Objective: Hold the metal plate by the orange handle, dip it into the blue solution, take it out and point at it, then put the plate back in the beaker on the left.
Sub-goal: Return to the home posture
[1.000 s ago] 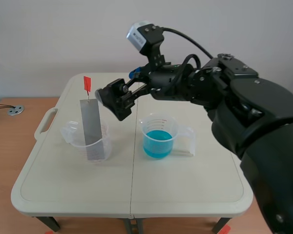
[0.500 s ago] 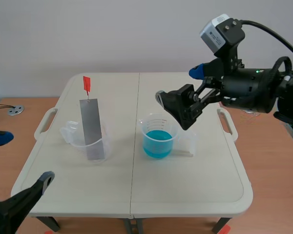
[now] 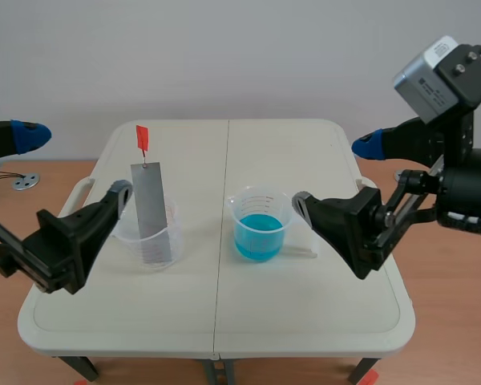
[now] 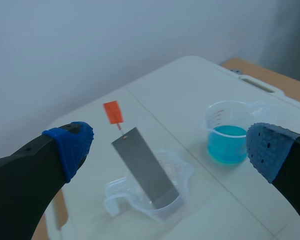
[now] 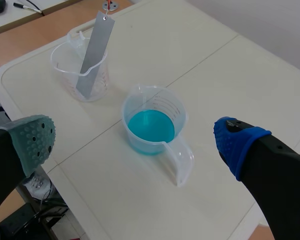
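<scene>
Bright, even light falls on the table [image 3: 305, 321], casting only soft shadows

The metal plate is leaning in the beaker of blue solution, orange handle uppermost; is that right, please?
Not quite: the scene view shows the metal plate leaning in the empty left beaker, not the beaker of blue solution, orange handle uppermost.

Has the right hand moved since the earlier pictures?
Yes: the right hand withdrew from beside the grey metal plate to beyond the clear beaker of blue solution.
</scene>
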You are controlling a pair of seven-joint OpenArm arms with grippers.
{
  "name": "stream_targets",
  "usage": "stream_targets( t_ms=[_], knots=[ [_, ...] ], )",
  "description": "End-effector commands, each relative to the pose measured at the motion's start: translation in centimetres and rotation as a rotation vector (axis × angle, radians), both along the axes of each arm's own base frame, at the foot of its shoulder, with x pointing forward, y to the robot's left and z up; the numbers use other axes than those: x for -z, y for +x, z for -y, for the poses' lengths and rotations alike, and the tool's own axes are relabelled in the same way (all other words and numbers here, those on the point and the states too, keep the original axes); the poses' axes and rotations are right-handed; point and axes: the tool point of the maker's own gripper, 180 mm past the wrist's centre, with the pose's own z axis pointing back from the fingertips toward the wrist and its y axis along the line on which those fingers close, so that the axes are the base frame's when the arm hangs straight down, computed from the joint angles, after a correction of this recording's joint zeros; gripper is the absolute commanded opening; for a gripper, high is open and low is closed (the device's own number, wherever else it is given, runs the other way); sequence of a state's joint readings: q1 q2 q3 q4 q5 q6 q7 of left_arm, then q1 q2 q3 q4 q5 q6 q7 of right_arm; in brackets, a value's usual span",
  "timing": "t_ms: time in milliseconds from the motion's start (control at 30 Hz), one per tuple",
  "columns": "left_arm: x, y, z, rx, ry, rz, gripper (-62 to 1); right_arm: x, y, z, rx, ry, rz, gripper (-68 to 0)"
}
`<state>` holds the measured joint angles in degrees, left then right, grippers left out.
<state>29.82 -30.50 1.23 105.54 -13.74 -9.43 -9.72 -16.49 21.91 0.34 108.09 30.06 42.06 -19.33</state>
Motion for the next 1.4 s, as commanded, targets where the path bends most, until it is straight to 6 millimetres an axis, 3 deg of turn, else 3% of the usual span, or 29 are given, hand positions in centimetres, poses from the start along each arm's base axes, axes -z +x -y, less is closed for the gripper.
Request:
stream_targets(
  t_ms=[0,167,433,1367],
  knots=[
    [-1.1,0.1,0.9,0.013,-0.021,0.030,1.4,-0.8,-0.3,0.0,-0.016,0.005,0.024,-1.2],
    [-1.5,-0.1,3.2,0.064,-0.056,0.030,1.4,-0.2,-1.2,0.9,0.010,0.010,-0.011,-1.2],
    [-1.0,-0.9,4.6,0.126,-0.056,0.009,1.4,0.0,-1.3,2.2,0.049,0.000,-0.017,-1.2],
    [-0.7,-1.1,4.7,0.147,-0.031,0.001,1.4,0.1,-1.3,2.3,0.050,-0.002,-0.017,-1.2]
  ],
)
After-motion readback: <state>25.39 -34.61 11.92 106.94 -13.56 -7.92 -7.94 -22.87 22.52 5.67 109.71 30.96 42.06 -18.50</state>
